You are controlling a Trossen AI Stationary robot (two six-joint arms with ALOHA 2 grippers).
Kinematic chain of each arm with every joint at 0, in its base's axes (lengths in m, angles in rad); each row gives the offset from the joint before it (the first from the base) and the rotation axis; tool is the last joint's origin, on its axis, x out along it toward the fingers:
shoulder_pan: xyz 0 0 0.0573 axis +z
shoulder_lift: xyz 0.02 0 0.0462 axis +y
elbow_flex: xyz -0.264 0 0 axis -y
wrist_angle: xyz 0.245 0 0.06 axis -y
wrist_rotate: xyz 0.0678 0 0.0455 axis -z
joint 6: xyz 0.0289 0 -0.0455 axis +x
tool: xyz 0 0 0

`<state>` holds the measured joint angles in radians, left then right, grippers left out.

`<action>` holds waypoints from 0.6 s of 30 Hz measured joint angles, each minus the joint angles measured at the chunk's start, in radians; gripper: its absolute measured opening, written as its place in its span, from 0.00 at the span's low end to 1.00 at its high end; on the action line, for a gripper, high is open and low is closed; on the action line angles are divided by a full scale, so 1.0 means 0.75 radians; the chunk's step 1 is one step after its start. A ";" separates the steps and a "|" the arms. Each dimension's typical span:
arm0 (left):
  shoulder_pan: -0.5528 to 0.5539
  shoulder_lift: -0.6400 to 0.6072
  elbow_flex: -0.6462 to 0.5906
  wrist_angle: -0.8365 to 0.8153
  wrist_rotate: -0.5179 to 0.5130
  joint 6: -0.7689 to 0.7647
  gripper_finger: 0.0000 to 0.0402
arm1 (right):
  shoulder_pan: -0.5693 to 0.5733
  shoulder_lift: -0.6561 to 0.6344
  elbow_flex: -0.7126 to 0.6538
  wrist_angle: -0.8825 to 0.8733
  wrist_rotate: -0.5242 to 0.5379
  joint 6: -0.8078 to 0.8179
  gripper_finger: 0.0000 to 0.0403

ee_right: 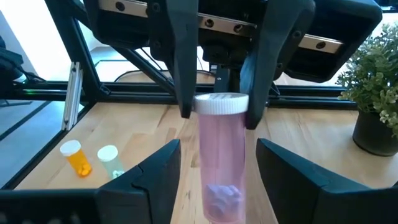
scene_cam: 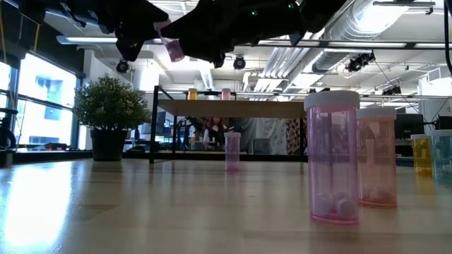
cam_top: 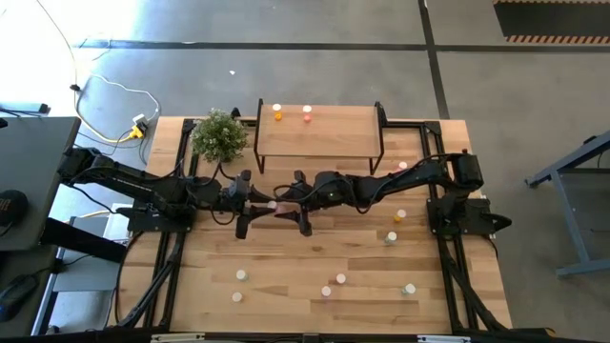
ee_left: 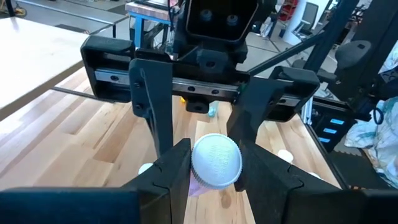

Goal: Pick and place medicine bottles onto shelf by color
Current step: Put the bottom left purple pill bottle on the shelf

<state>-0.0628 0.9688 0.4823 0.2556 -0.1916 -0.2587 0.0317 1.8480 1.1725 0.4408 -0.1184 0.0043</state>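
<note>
Grips the light pink medicine bottle [ee_right: 221, 162] by its white cap with the left gripper [ee_left: 214, 155], fingers pressed in on both sides, up in the air over the table [cam_top: 286, 276]. Meets it head-on with the right gripper [ee_right: 217, 147], fingers spread to either side of the bottle's body, a gap showing on each side. Shows, beyond both grippers, the shelf [cam_top: 319, 138] with an orange bottle [cam_top: 277, 114] and a pink bottle [cam_top: 307, 114] upright near its far edge.

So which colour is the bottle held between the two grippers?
Light pink with a white cap; the bottle shows best in the right wrist view.
</note>
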 joint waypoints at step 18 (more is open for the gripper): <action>0.000 0.000 0.000 0.006 -0.004 0.000 0.30 | -0.015 -0.001 0.000 0.006 -0.011 0.056 0.32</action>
<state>-0.0628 0.9688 0.4820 0.2600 -0.1947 -0.2587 0.0208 1.8472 1.1725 0.4453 -0.1268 0.0460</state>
